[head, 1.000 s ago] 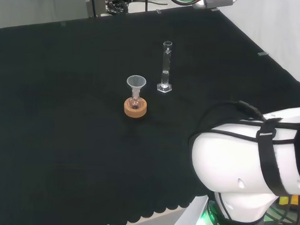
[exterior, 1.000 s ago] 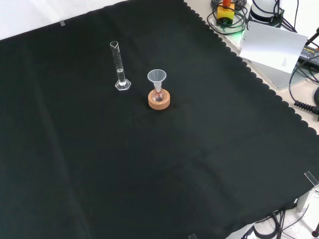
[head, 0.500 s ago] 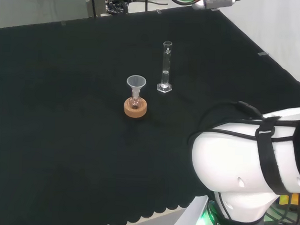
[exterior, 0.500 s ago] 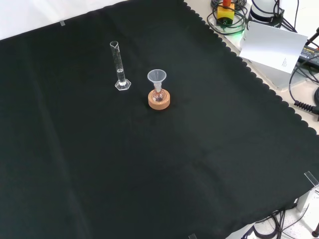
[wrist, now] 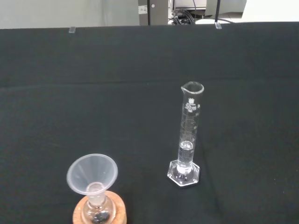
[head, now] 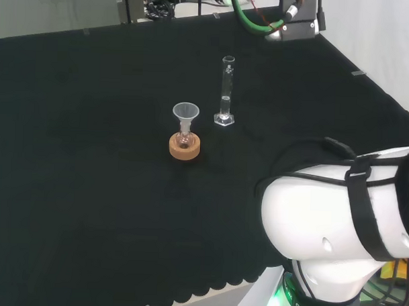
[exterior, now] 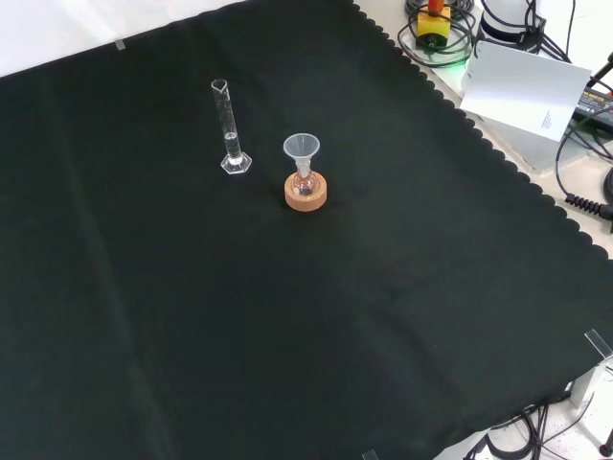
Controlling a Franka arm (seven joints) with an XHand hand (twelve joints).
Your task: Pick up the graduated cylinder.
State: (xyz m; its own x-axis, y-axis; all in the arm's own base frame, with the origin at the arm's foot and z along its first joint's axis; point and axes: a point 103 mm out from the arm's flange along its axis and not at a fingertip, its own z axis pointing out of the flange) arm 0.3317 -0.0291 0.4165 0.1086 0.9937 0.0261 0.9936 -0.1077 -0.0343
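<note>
- Graduated cylinder (head: 225, 90) upright on the black cloth (head: 89, 189) on its hexagonal foot, spout at the top, clear of all contact.
- In the front view, just left of and a little beyond a small flask (exterior: 305, 182) on a cork ring (exterior: 306, 195), a clear funnel (exterior: 301, 149) seated in the flask's neck.
- From the wrist view, cylinder (wrist: 188, 139) and funnel (wrist: 92, 173) near each other but apart, bare cloth between.
- A little liquid apparently low in the cylinder (hard to be sure through the glass).
- State of the hand: cannot tell; no plain view of fingers or palm.
- Step in hand, by judgement: the approach, nothing grasped yet.
- Risk one: tall, narrow body on a small foot, so a sideways nudge high up likely to tip it over.
- Risk two: a wide sweep from the flask's side likely to clip the funnel or shove the ring.
- Risk three: smooth glass apt to slide if pinched off-centre.
</note>
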